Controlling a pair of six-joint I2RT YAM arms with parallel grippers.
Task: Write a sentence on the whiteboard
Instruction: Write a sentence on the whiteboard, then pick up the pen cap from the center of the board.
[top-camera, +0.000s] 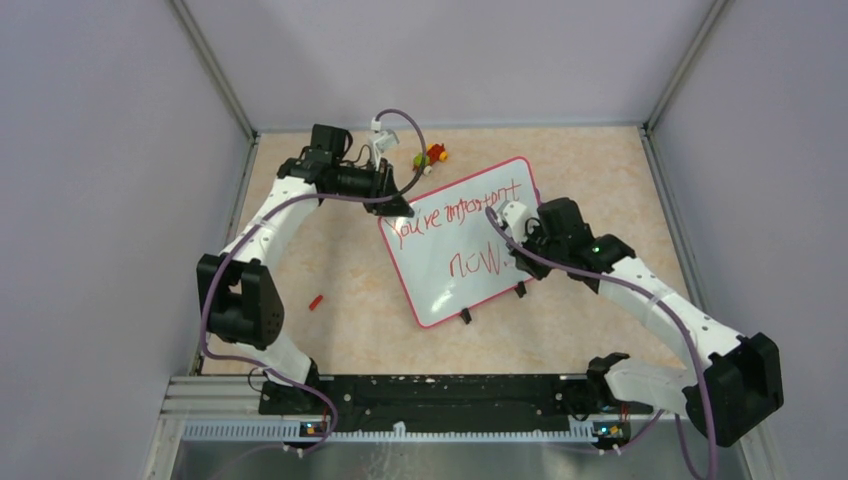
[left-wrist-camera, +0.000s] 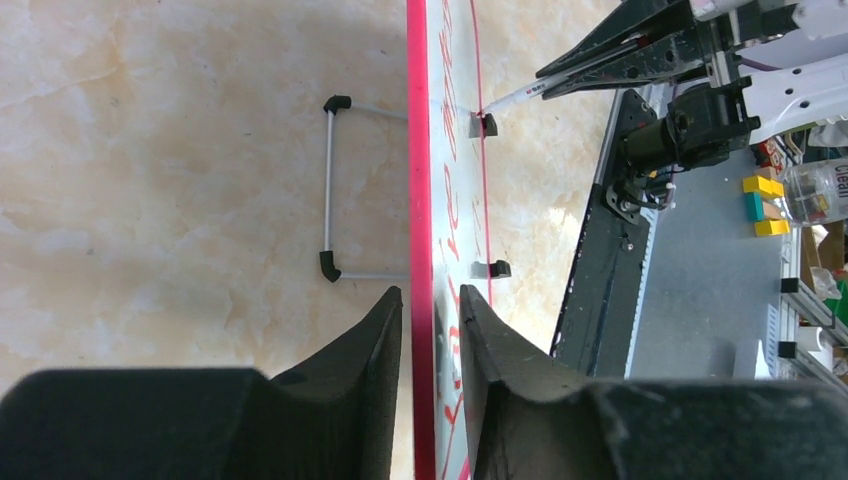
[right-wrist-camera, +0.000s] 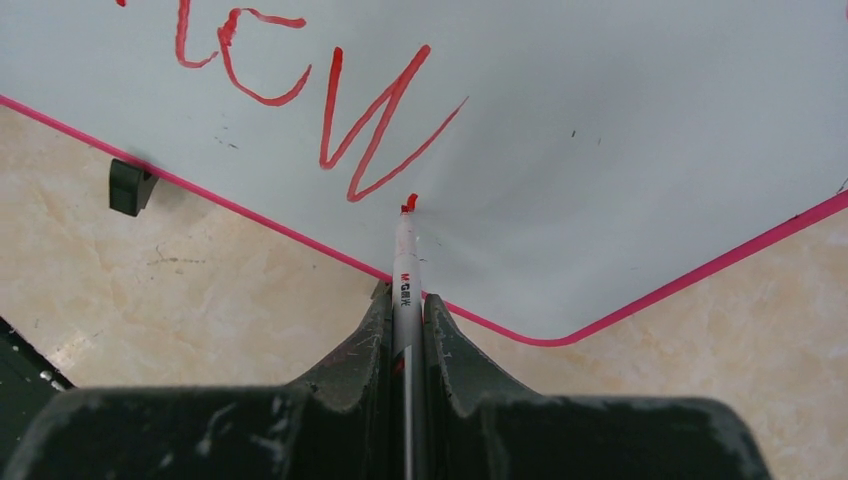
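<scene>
Right gripper (right-wrist-camera: 405, 300) was clamped on a red-tipped marker (right-wrist-camera: 404, 250), its tip touching the board just past the final letter. The sentence (top-camera: 455, 215), "You're important now", looked fully written on the whiteboard (top-camera: 440, 290), which lay askew mid-table between the arms; perhaps only a full stop remained. Left gripper (left-wrist-camera: 432, 300) straddled its pink rim, jaws slightly apart.

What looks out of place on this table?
The whiteboard sits skewed on the table, so the sentence runs uphill. A small red piece, perhaps the cap of the marker in the right gripper, lies alone left of the board. Colourful bits sit by the far edge.
</scene>
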